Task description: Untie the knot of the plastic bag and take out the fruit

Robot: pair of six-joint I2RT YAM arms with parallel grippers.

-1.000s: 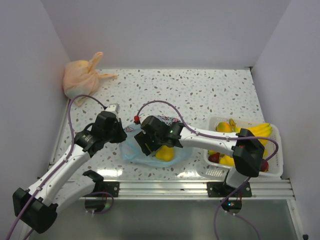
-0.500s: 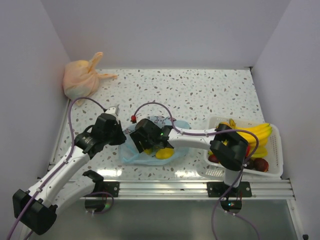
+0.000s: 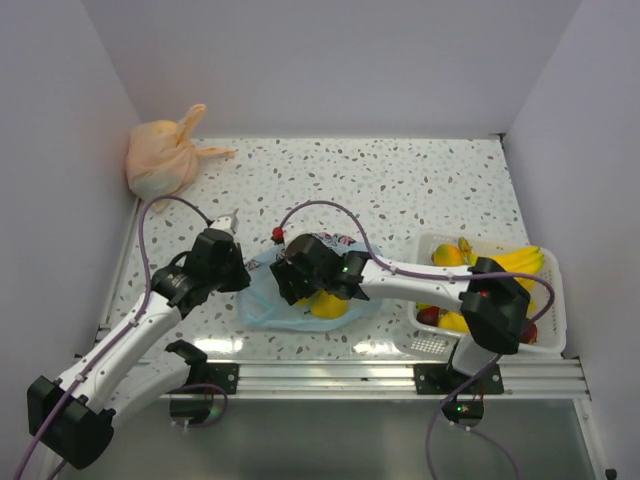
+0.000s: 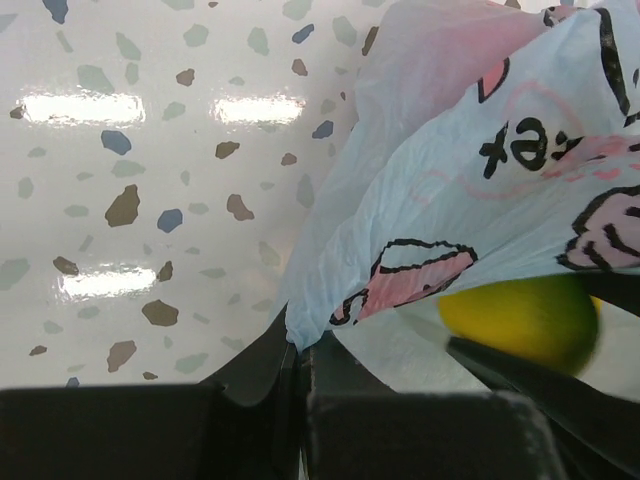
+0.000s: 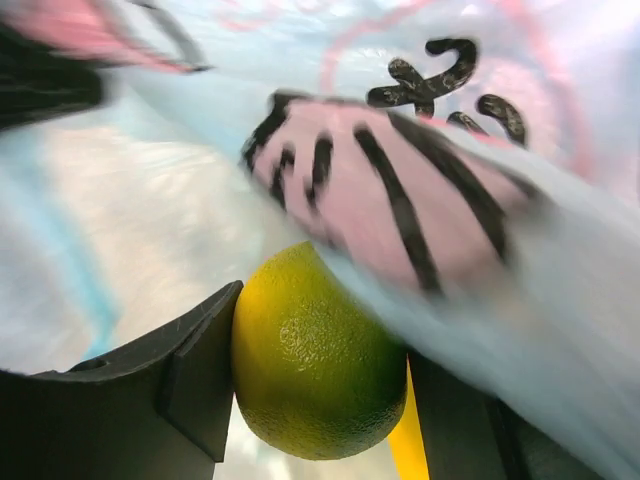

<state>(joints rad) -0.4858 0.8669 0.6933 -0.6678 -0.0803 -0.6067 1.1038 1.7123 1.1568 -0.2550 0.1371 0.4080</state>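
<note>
1. Table (image 3: 400,190): speckled white top. The near edge is in plain view across the middle.
2. Basket (image 3: 548,338): white, at 4 o'clock on the table. It holds bananas (image 3: 520,262) and red and yellow pieces, partly masked by the right arm's elbow.
3. Plastic bag (image 3: 262,308): light blue with a pink cartoon print, slumped at 7 o'clock between the two wrists. Its middle is covered by the right wrist. The knot cannot be made out in any view.
4. Orange bag (image 3: 160,160): tied, in the 10 o'clock corner, well apart.
5. Left gripper (image 4: 298,350): fingers pressed together, pinching the bag's edge film.
6. Right gripper (image 5: 320,340): inside the bag, fingers spread either side of a yellow-green fruit (image 5: 300,385). The 9 o'clock finger is touching it, the 3 o'clock finger is too, so it is gripped.
</note>
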